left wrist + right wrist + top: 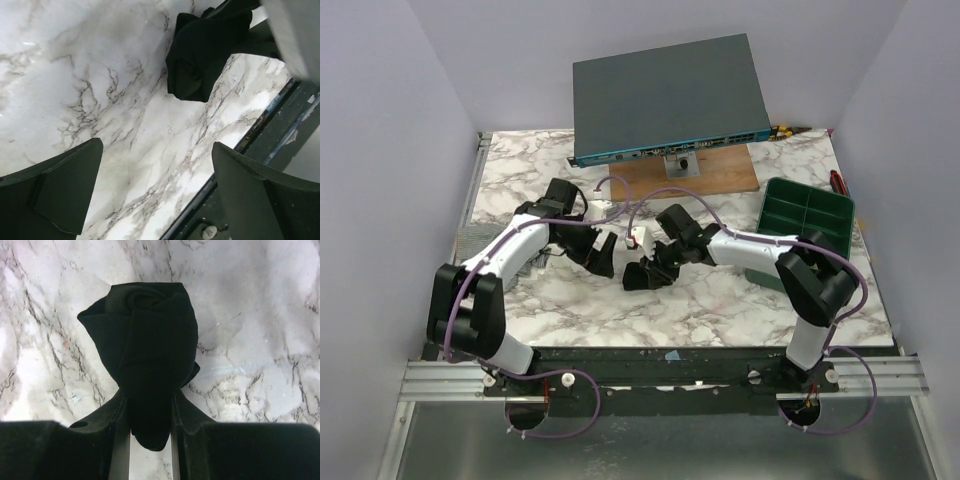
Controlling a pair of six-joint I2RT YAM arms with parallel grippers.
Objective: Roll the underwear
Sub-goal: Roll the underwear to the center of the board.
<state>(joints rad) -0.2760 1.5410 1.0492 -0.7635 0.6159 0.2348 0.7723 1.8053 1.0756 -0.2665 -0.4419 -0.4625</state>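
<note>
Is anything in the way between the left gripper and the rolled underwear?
Nothing visible is. The left gripper has its jaws open over the marble table, and only bare tabletop lies between it and the underwear, which the right gripper holds in its jaws.

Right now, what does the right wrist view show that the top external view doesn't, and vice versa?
Only the right wrist: the spiral end of the rolled black underwear, with the right gripper closed on its lower end. Only the top external: the left gripper beside it, the green tray, and the grey switch box on a wooden board. Both: the roll lying on the marble table, held by the right gripper.
</note>
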